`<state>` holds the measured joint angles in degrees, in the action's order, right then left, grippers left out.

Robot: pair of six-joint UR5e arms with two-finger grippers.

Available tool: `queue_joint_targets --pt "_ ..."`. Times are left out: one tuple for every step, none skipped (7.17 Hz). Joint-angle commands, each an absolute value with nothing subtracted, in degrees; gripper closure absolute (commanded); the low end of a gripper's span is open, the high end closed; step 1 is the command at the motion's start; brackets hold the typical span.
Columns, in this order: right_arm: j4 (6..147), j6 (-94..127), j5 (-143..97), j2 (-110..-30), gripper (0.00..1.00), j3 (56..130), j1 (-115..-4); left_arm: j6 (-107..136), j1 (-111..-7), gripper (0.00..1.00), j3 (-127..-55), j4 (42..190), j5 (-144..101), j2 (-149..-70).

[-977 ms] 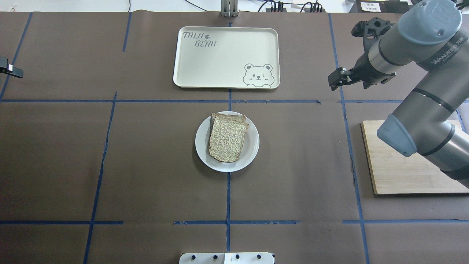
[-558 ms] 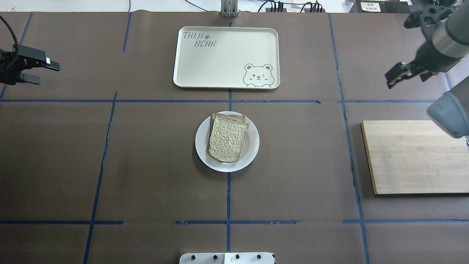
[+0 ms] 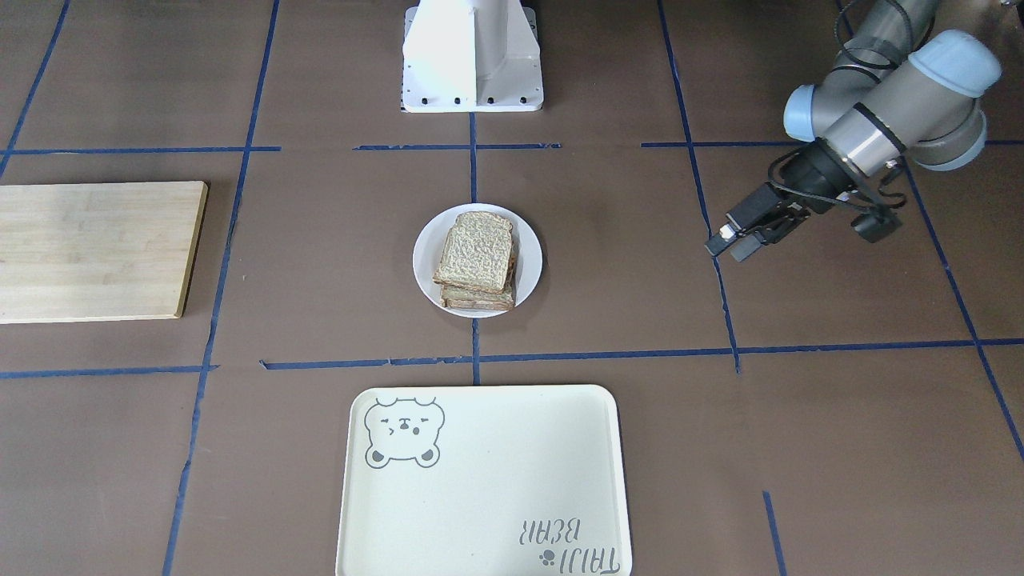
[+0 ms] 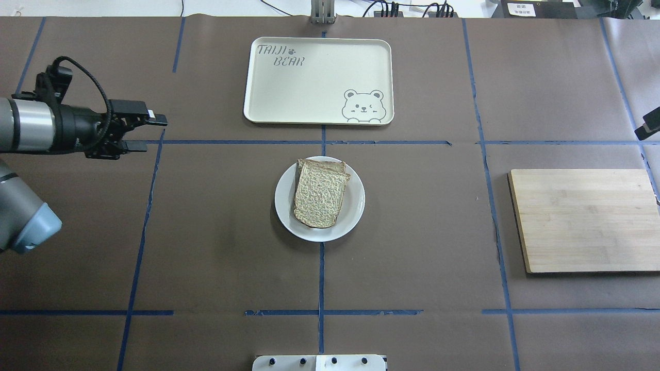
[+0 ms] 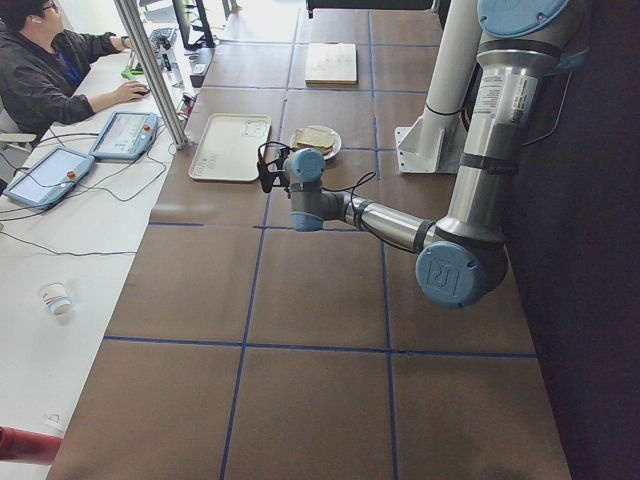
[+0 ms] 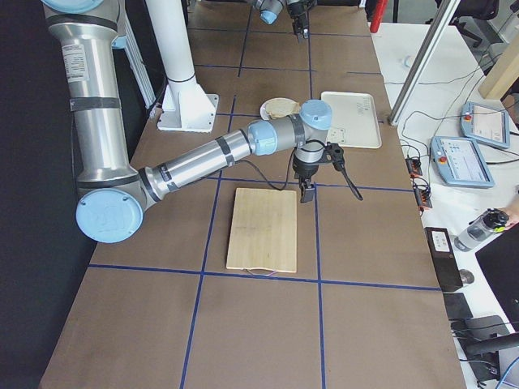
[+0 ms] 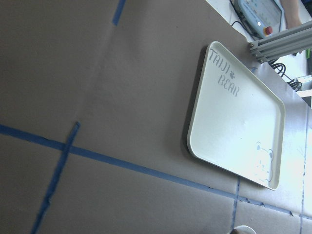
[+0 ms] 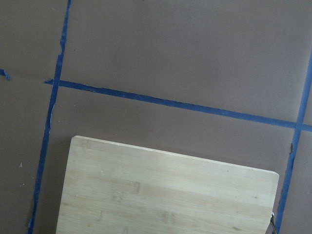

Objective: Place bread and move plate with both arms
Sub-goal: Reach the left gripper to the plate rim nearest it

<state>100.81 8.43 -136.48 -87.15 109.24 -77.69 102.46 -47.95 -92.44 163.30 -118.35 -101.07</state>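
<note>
1. Bread lies stacked on the plate at frame centre.
2. Left gripper, at the left, hovers with fingers parted, empty.
3. Right gripper, at the right edge: open, empty.

Robotics lab, clearly: jointed arms over a brown-papered desk gridded in blue tape, teach pendants, operator seated alongside.

bread — tan slices stacked flat on plate (white, round) | mid-table
</note>
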Motion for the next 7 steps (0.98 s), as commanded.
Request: queue_joint_targets --pt "100.8 7.6 -139.3 -87.3 0.00 107.6 -79.5 104.3 -39.8 0.14 -91.4 163.3 -115.1 -105.5" --pt "100.8 7.4 -139.2 -87.9 0.00 107.4 -79.5 106.5 -36.1 0.21 -91.3 163.1 -111.0 -107.2" --pt "100.7 7.4 -139.0 -87.9 0.00 107.1 -79.5 107.5 -32.9 0.31 -90.3 163.1 -108.1 -108.6" --pt "100.7 7.4 -139.0 -87.8 0.00 107.2 -79.5 107.3 -32.7 0.36 -87.7 163.2 -108.0 -109.6" --pt "100.7 7.5 -139.0 -87.8 0.00 106.6 -79.5 107.3 -32.5 0.39 -86.7 163.2 -108.0 -109.9" --pt "100.7 7.5 -139.0 -87.8 0.00 106.7 -79.5 107.5 -31.6 0.44 -86.0 163.1 -107.9 -110.4" --pt "100.7 7.5 -139.0 -87.8 0.00 106.6 -79.5 107.7 -30.9 0.47 -84.1 163.1 -107.8 -112.0"
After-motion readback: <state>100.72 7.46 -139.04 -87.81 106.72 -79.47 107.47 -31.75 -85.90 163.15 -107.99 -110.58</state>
